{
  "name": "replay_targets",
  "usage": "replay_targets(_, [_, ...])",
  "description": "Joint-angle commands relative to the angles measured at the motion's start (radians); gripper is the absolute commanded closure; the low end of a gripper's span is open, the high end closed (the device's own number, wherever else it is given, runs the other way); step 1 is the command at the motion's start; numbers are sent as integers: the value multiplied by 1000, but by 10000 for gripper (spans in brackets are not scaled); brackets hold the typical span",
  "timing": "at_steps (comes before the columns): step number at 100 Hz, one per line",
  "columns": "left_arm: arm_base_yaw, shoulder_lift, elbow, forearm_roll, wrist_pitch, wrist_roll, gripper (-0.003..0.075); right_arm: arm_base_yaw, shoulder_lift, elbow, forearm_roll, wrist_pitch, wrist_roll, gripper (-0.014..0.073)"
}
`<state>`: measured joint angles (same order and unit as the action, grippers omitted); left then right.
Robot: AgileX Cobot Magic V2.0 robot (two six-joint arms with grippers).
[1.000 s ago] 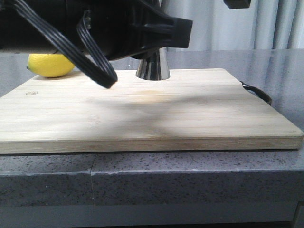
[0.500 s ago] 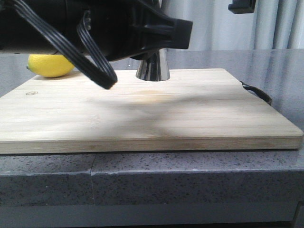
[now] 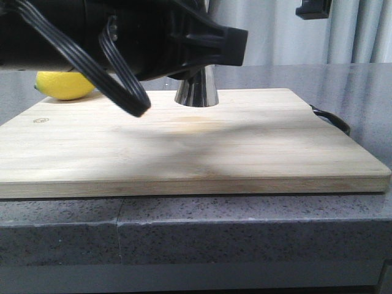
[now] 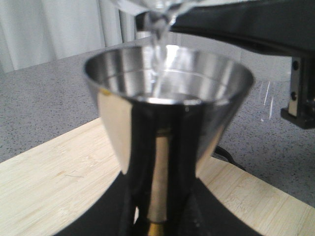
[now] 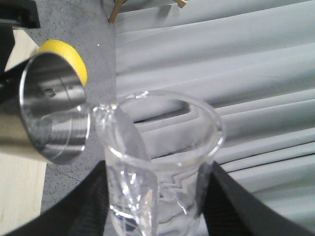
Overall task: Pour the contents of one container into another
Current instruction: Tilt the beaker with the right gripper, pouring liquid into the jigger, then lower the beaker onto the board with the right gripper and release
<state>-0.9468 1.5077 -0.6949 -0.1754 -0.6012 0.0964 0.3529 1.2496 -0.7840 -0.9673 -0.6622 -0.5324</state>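
The steel jigger is held above the wooden cutting board, and my left gripper is shut on its narrow waist just above the gold band. In the front view only the jigger's flared base shows below my left arm. My right gripper is shut on the clear glass beaker, which is tilted with its pour lip over the jigger's rim. A thin clear stream falls from the lip into the cup, where liquid shows.
A yellow lemon lies on the board's far left corner. The board has a black handle at its right end. Grey curtains hang behind.
In the front view the piece of my right gripper at the top right has shifted a little right and lower. The left arm and jigger have not moved.
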Motion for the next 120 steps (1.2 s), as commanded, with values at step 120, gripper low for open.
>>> replay_targets(120, [-6,-41,-28,3,-101,-7,740,-65,-10,-29,365,78,706,391])
